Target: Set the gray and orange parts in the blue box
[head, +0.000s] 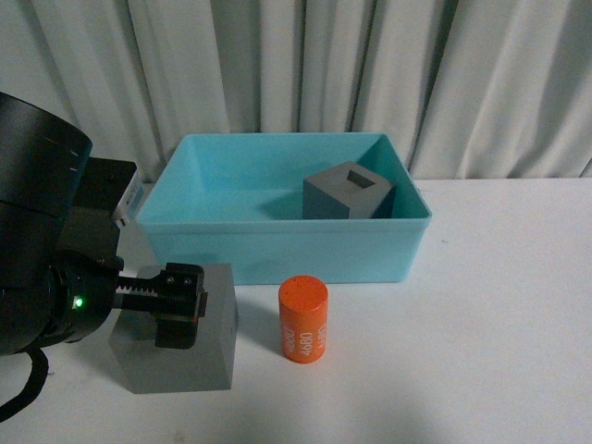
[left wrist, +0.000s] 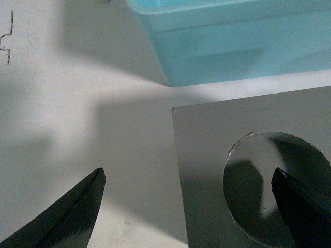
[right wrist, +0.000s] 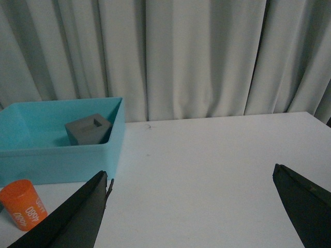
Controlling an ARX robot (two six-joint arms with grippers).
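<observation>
While the left arm (head: 46, 268) hangs over the worktop (head: 481, 361) just in front of the blue box's (head: 277, 248) left front corner, its jaws stand open over the gray cube with the round recess (head: 180, 356) and have hold of nothing. The left wrist view shows one finger (left wrist: 67, 217) outside the cube's edge, above bare worktop, and the other finger (left wrist: 305, 206) above the round recess (left wrist: 253, 175), so they straddle one wall of the cube. Whether either finger touches the cube I cannot tell.

The step in hand looks like the pick of this cube. To do it well, the jaws should come straight down until one finger sits inside the recess and the other against the outer face. They should close near the middle of that wall so the cube does not swing. The lift must clear the box's rim, and the set-down should aim for the box's empty left half.

The orange cylinder (head: 303, 322) stands upright just in front of the box's front wall, near the cube, so the lift should not sweep sideways into it. The gray cube with the square recess (head: 347, 196) already lies inside the box's right half. The right jaws, seen only in the right wrist view, are spread wide and empty, well right of the box.
</observation>
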